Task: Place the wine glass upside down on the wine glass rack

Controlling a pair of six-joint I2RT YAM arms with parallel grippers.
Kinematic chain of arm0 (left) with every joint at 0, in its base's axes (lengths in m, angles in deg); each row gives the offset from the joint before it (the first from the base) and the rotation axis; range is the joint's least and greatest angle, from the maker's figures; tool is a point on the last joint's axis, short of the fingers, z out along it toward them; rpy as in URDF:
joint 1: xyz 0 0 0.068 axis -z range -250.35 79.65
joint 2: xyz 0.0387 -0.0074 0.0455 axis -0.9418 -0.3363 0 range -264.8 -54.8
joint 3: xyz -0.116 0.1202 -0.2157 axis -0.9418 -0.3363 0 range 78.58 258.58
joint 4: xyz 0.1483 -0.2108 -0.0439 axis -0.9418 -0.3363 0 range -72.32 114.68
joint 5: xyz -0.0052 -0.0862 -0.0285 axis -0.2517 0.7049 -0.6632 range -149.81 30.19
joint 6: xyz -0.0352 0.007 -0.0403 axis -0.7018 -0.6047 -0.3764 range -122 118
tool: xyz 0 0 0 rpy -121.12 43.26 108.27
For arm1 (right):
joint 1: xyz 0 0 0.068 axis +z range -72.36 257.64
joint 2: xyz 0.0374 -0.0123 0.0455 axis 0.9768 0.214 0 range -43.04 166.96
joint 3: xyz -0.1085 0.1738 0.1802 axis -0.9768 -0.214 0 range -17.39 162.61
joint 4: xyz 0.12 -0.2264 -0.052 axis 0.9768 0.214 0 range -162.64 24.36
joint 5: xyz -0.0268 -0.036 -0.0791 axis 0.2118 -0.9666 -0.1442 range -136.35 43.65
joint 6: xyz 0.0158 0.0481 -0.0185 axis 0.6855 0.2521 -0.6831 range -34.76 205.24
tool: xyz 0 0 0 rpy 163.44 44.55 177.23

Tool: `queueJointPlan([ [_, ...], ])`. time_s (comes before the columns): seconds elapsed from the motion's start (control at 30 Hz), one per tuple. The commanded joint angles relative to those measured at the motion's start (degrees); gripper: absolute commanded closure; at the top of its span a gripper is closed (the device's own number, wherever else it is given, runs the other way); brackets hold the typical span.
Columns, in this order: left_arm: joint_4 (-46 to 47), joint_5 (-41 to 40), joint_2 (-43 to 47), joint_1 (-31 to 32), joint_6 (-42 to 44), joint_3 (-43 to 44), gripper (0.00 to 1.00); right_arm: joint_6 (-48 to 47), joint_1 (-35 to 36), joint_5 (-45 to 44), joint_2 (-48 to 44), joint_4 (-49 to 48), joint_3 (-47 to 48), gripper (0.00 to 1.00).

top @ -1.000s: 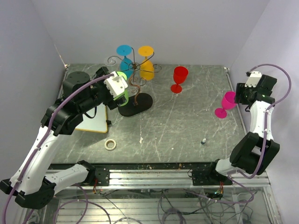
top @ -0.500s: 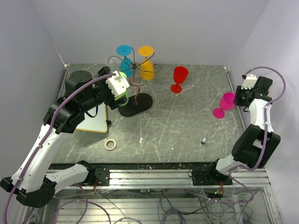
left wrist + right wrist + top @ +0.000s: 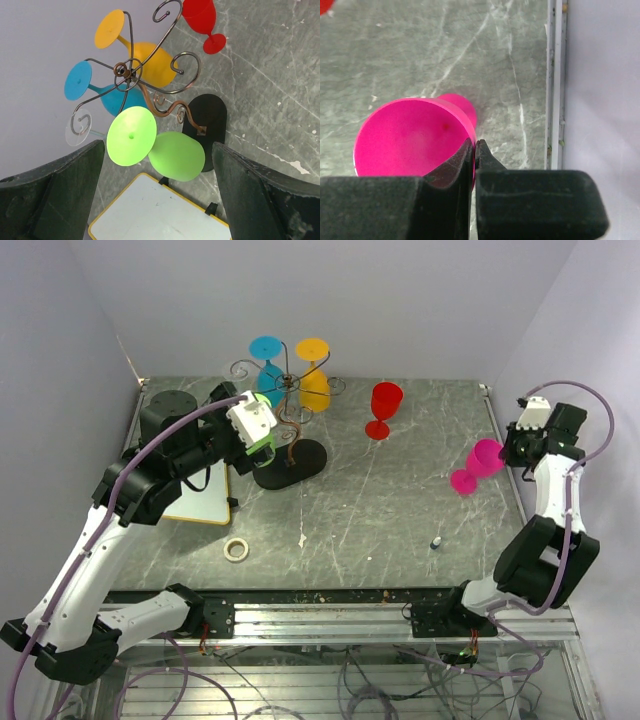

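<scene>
A pink wine glass (image 3: 478, 465) stands tilted near the table's right edge. My right gripper (image 3: 474, 145) is shut on its rim (image 3: 410, 135), one finger inside the bowl and one outside. The wine glass rack (image 3: 290, 408), dark wire scrolls on a black oval base (image 3: 207, 117), stands at the back left. Blue (image 3: 268, 365), yellow (image 3: 314, 380) and green (image 3: 176, 156) glasses hang upside down on it. My left gripper (image 3: 157, 150) is open beside the rack, its fingers standing either side of the green glass and apart from it.
A red wine glass (image 3: 384, 408) stands upright to the right of the rack. A yellow-edged white board (image 3: 200, 502) lies below my left gripper. A tape roll (image 3: 236, 549) and a small dark object (image 3: 436, 541) lie nearer the front. The right wall is close to the pink glass.
My right gripper has closed onto the pink glass's rim, and the glass has tipped slightly, its foot shifting left. The left arm has barely moved.
</scene>
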Motion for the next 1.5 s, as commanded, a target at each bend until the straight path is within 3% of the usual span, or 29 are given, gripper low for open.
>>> queueJointPlan([
  [0.0, 2.61, 2.16, 0.57, -0.65, -3.50, 1.11, 0.01, 0.08, 1.35, 7.31, -6.28, 0.03, 1.36, 1.00],
  [0.5, 10.78, 7.78, -4.12, -2.42, -20.90, 3.14, 0.08, 1.84, 20.95, 21.46, -19.66, -8.24, -1.09, 1.00],
  [0.7, 12.23, 11.07, -8.30, -2.38, -28.35, 5.59, 0.14, 6.12, 23.01, 34.75, -21.23, -14.01, -0.42, 1.00],
  [0.9, 12.27, 14.20, -13.39, -0.45, -35.16, 10.13, 0.19, 17.11, 22.94, 41.51, -28.11, -27.66, -8.37, 1.00],
  [1.23, 16.06, 18.80, -19.56, 2.59, -48.63, 12.07, 0.22, 22.70, 22.76, 45.12, -28.44, -25.71, -3.99, 1.00],
  [1.47, 15.40, 15.36, -22.59, 4.00, -54.73, 13.75, 0.25, 27.67, 22.50, 44.54, -25.47, -26.48, 2.05, 1.00],
])
